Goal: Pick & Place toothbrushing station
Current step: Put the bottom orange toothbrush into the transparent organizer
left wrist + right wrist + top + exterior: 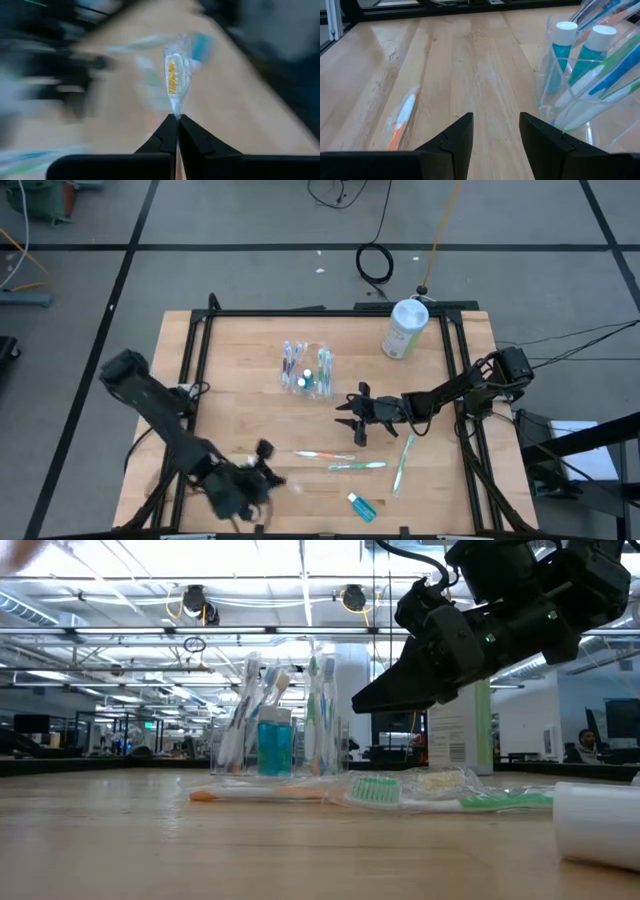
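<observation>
Clear plastic, nearly see-through: your toothbrushing station [308, 370] is standing upright at the table's [240, 350] middle rear, its long axis hard to judge, holding toothbrushes and blue tubes. Your right gripper [352, 416] is hovering beside it, fingers parted, empty. Your left gripper [176, 120] is pinching what looks like a wrapped toothbrush [176, 75].

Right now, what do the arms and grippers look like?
Both arms are dark, jointed and boxy. The left gripper has two black wedge fingers tapering to a point. The right gripper has two black angular fingers with flat inner faces. Black cables trail beside the right arm's base.
</observation>
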